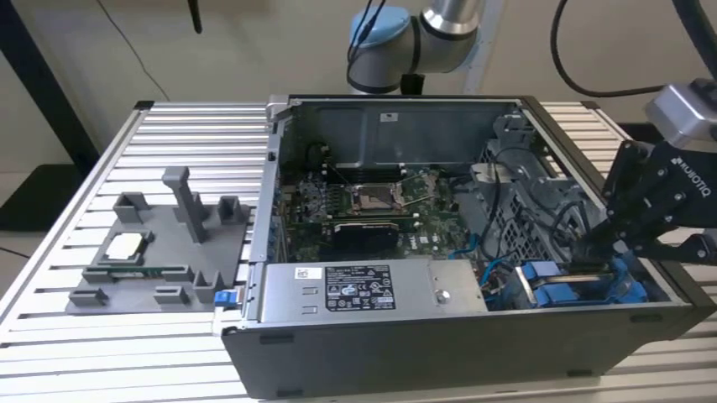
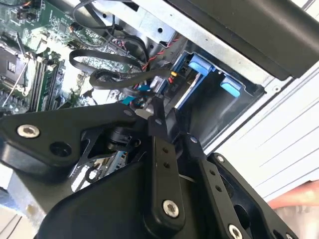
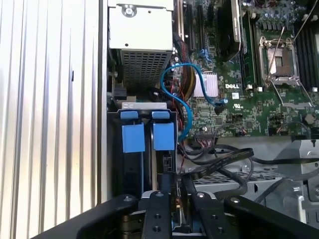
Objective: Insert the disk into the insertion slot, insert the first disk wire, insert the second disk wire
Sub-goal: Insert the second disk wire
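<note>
Blue-framed, the disk [image 1: 583, 284] is sitting down inside the insertion slot [image 3: 130, 172] at the computer case's [image 1: 448, 336] corner on the exterior view's right. The black end effector [image 1: 592, 252] is reaching into that bay, fingers nearly together; what they pinch cannot be told.

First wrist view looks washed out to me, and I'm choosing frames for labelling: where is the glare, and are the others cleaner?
In the first wrist view, glare whitens the ribbed table; the motherboard stays readable. In the second wrist view, the gripper looms dark and close, and the case rim is bright. The exterior view is evenly lit.
</note>
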